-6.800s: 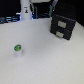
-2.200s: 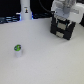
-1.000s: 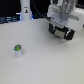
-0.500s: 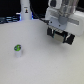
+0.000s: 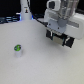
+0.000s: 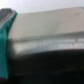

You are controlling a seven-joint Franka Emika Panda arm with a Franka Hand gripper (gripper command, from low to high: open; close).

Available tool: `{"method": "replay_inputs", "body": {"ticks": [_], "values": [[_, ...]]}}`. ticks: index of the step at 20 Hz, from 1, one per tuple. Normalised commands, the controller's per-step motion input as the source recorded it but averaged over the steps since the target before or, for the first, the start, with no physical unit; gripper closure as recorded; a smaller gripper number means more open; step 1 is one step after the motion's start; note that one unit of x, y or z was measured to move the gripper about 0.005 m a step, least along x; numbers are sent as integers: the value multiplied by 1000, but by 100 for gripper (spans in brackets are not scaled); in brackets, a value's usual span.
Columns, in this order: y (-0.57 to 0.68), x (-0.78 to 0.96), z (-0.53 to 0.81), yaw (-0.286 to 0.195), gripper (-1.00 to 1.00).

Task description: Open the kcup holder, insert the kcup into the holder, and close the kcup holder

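The kcup (image 5: pixel 18 48), a tiny white pod with a green top, stands alone on the white table at the exterior view's left. The black kcup holder (image 5: pixel 59 38) sits at the exterior view's upper right, largely covered by my arm's white-and-grey hand. My gripper (image 5: pixel 60 33) hangs right at the holder's front; its fingers blend into the black box, so their spacing does not show. The wrist view is blurred: a grey surface (image 6: pixel 47 27) above a dark band (image 6: pixel 45 70), very close up.
A white upright object with blue on it (image 5: pixel 24 9) stands at the back of the white table (image 5: pixel 40 65). A dark strip runs along the back edge. A teal strip (image 6: pixel 4 47) shows at one side of the wrist view.
My arm swung from the back middle over to the kcup holder, then drew back toward the camera, pulling its drawer out. The kcup has stayed where it was.
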Motion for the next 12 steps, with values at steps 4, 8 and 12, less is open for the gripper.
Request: {"method": "replay_inputs", "body": {"ticks": [4, 8, 12], "values": [[-63, 280, 220, -83, -100], [-191, 214, 333, -106, -100], [-426, 95, 394, -163, -100]]}}
